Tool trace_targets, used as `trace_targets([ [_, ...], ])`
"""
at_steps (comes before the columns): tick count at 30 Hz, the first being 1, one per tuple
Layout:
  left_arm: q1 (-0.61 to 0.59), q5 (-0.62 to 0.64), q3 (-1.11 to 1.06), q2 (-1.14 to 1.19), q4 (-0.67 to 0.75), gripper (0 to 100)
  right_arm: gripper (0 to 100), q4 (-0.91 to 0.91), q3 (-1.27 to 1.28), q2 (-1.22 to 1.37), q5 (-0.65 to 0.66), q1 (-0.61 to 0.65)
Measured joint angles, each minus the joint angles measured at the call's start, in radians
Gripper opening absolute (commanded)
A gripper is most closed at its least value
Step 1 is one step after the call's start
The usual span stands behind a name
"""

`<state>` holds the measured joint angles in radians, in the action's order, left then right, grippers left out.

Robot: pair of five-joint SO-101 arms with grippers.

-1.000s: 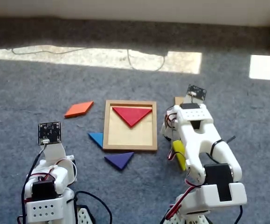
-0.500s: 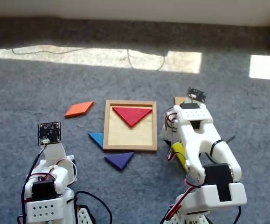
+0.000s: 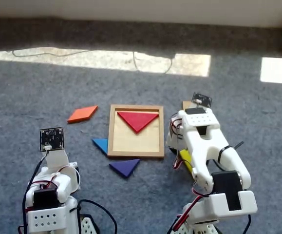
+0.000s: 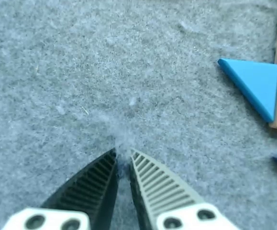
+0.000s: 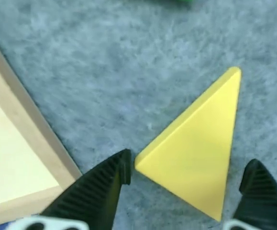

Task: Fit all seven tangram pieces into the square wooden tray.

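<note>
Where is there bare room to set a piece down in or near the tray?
Bare: the tray floor nearer than the red triangle, and carpet beyond its far rim. Crowded: near-left corner (blue triangle, purple triangle) and right side (yellow triangle, right tool).

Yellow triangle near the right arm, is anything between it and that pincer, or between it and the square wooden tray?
Nothing visible. The open right pincer straddles the yellow wooden triangle, and only bare grey carpet lies between it and the rim of the square wooden tray.
</note>
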<state>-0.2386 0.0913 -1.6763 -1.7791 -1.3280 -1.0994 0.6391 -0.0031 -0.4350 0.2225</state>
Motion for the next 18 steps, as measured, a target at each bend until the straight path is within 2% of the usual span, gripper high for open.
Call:
trace_targets([
  [18,0.0,0.0,0.0,0.0,0.0,1,34.9,-0.009,0.0,0.0,0.0,-0.008],
])
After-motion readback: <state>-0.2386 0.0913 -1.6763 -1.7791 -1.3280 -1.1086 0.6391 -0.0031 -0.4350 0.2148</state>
